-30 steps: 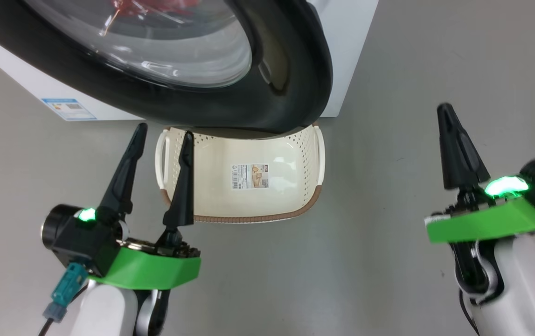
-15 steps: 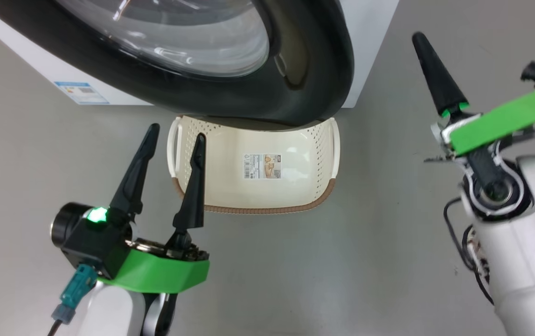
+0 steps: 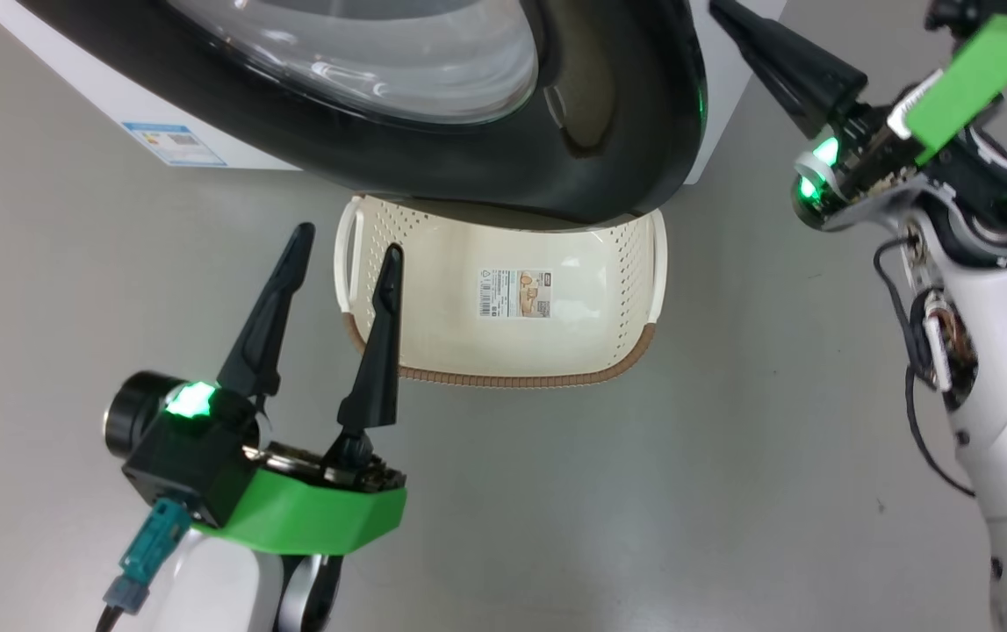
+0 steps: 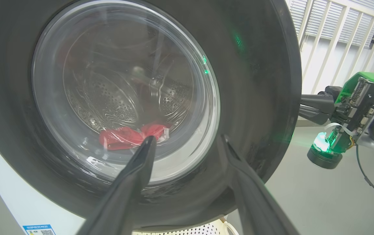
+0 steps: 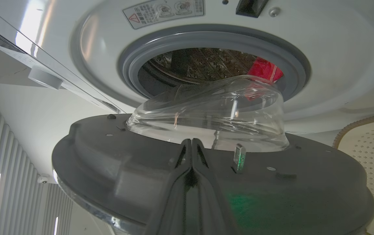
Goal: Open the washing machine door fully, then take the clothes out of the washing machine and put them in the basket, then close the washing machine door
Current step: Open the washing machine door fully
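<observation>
Glossy black plastic rims the large round washing machine door (image 3: 608,149), which stands partly open off the big white front-loading washing machine (image 5: 336,49), its clear glass bowl angled away from the grey rubber ring (image 5: 213,36). By the look of it the first step is under way but not finished: the door hangs at an angle over the basket rather than fully back.

The right gripper (image 5: 191,143), its two dark jaws pressed shut on nothing, reaches behind the door's free edge along the grey inner face, placed as if to push it wider. Whether it touches the door cannot be told. The left gripper (image 3: 348,241) hovers high above the grey floor (image 3: 73,290) in front of the door, jaws spread wide and empty.

Unloading and closing the door are both left to do. Bright red clothes (image 4: 125,137) with white trim lie heaped at the bottom of the perforated steel drum (image 5: 200,65). The small cream plastic basket (image 3: 433,342), with perforated sides and a brown woven-look rim, sits on the floor just below the door. It holds nothing but a printed sticker (image 3: 514,292) on its bottom.
</observation>
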Available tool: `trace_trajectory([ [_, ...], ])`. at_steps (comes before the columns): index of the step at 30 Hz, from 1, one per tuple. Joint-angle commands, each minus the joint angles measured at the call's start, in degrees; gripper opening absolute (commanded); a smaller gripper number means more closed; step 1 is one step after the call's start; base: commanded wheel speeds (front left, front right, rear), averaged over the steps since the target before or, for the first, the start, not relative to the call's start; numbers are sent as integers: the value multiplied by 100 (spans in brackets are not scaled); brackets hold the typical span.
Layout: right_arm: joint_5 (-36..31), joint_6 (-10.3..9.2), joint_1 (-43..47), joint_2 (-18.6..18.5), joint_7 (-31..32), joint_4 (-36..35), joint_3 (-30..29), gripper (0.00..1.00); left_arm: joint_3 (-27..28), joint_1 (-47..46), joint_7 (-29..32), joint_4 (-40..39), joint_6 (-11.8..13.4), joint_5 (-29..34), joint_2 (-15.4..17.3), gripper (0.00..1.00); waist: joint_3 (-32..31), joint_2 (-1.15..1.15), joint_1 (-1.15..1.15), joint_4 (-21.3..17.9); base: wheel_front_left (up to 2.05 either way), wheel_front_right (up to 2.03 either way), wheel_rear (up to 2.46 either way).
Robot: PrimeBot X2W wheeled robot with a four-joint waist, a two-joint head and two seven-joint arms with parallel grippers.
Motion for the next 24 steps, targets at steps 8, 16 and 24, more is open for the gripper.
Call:
trace_trajectory([
  [8,667,39,-827,-112,1033,630,453,0,114,-116,-26,-187,94,-63,101,100,61,0,0,58,0,0,0],
  [16,665,39,-868,-216,1262,566,915,0,103,-122,-26,-156,139,-72,101,100,3,0,0,115,0,0,0],
  [24,448,39,-409,-259,1101,211,1352,0,150,-21,-26,-148,215,-92,101,100,-233,0,0,210,0,0,0],
])
